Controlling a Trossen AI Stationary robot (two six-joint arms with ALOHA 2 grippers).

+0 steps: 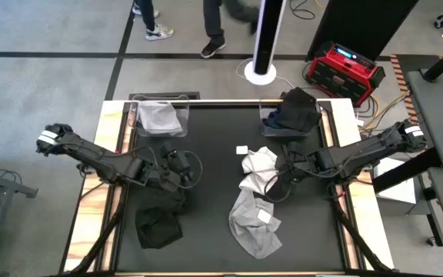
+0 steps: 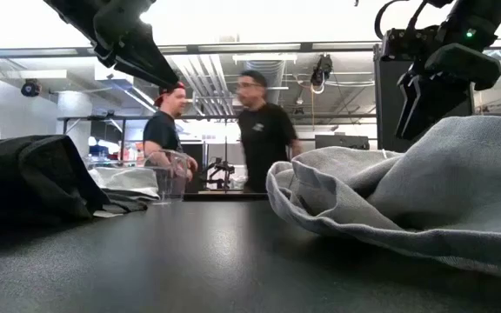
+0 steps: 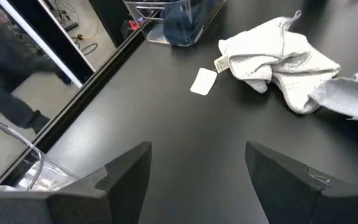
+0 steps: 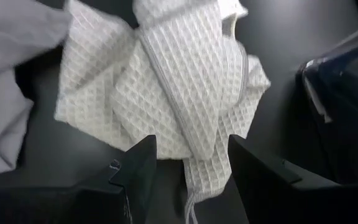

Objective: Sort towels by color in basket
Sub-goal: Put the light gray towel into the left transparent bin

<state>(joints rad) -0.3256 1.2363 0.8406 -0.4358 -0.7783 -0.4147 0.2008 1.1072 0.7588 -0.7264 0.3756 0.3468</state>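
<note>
**White towel up next, right tool hovering over it**

Right tool (image 4: 185, 163) spread, nothing pinched, hanging just above the white waffle towel (image 4: 166, 81). Towel directly under and ahead of the fingers, crumpled on the black surface (image 1: 206, 246), touching a grey towel (image 1: 254, 223) just beside it. Dark bin (image 1: 289, 115) with dark towels off past the tool's far side.

Left tool (image 3: 194, 171) also spread and empty, waiting over bare surface, white towel well ahead of it. Black towel (image 1: 158, 227) lying close by that arm.

Handling guess: soft, light, floppy, zero fragility, waffle weave probably grippy. Best bet: pinch a raised fold or the bunched ridge near the middle, not a flat edge. Could drag the grey one along if overlapping.
</note>
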